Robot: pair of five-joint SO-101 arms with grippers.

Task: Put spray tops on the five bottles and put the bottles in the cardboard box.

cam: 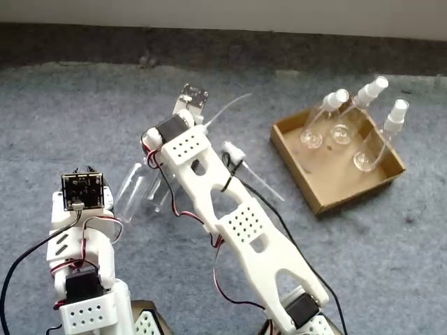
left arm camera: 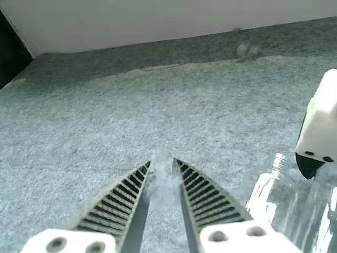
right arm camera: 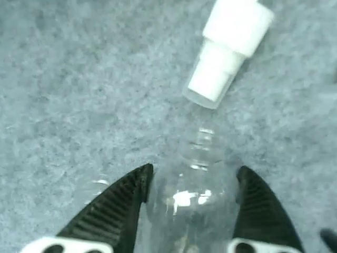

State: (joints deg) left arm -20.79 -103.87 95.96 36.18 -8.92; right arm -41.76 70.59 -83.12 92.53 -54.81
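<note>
The right gripper (right arm camera: 195, 169) stands with jaws partly open astride a clear bottle (right arm camera: 192, 208). The bottle's neck points straight ahead toward a white spray top (right arm camera: 229, 45) lying just beyond

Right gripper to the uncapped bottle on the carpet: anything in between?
Nothing visible. The right gripper is open and straddles the clear bottle. The white spray top lies on the carpet past the bottle's neck, not between the two.
</note>
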